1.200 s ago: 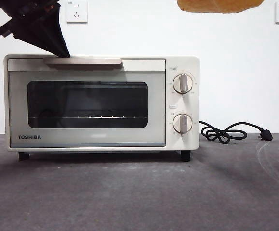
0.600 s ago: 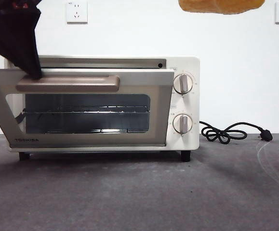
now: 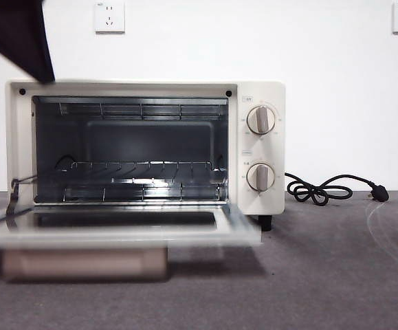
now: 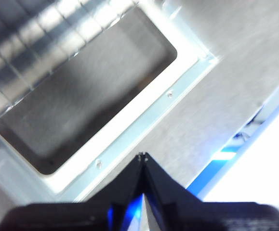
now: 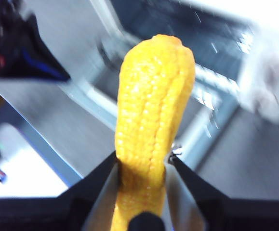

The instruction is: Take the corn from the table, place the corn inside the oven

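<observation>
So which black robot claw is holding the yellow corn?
The right gripper: its jaws clamp the glossy yellow toy corn cob. The left gripper is shut on nothing.

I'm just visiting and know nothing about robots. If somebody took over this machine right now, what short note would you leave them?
Left pincer: shut, empty, above the lowered oven door.
Right pincer: shut on the corn, held in the air over the oven; the front view does not show it.
Done: corn picked up, door fully open, rack bare.
Left: bring the corn down, lay it inside, let go.
</observation>
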You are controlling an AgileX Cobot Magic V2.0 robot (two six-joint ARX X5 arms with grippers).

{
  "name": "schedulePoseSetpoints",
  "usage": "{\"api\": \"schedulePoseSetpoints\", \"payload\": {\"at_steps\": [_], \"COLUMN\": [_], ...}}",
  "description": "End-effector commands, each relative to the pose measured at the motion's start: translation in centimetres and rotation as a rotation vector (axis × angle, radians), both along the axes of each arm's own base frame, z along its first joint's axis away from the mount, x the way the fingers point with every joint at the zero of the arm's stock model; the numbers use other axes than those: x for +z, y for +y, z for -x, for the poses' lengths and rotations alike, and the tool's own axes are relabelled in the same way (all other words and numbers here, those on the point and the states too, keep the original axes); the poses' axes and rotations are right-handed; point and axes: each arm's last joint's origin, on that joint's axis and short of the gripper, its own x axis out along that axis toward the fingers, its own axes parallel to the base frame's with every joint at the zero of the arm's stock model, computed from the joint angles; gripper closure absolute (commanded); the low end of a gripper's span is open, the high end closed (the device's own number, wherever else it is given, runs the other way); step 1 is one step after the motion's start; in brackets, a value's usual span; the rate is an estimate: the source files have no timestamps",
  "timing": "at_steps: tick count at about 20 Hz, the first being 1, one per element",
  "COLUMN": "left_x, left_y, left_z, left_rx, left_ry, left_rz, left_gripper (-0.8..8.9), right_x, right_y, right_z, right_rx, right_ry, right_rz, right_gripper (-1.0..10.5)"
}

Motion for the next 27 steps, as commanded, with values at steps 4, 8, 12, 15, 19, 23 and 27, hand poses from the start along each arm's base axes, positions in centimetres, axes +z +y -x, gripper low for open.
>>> {"api": "schedulePoseSetpoints", "payload": {"at_steps": [4,8,12,15,19,23,27], "left_x": [2.3,3.7,4.4,4.7,4.9,4.9,4.9], "left_y": [1.2,2.2,3.2,3.7,3.8,3.9,3.9], "left_z": [2.5,3.9,5.1,5.8,6.1,6.1,6.0], "left_rx": [0.014,0.065,0.126,0.148,0.153,0.164,0.172], "left_ry": [-0.116,-0.231,-0.299,-0.331,-0.344,-0.351,-0.358], "left_rz": [0.076,0.092,0.039,0.026,0.028,0.015,0.007], "left_gripper": [8.19,8.19,8.19,8.19,8.19,8.19,8.19], "right_x": [-0.3,-2.5,-5.7,-7.7,-9.3,-11.2,-12.7], "right_y": [3.3,7.6,11.0,12.5,14.3,15.8,16.6], "right_z": [-1.2,-2.3,-4.2,-5.7,-6.8,-7.5,-7.9], "right_rx": [0.117,0.195,0.173,0.122,0.120,0.234,0.310], "right_ry": [-0.084,-0.110,-0.205,-0.326,-0.494,-0.621,-0.704], "right_rz": [-0.049,-0.026,0.105,0.233,0.368,0.492,0.637], "right_gripper": [9.6,9.6,9.6,9.6,9.6,9.6,9.6]}}
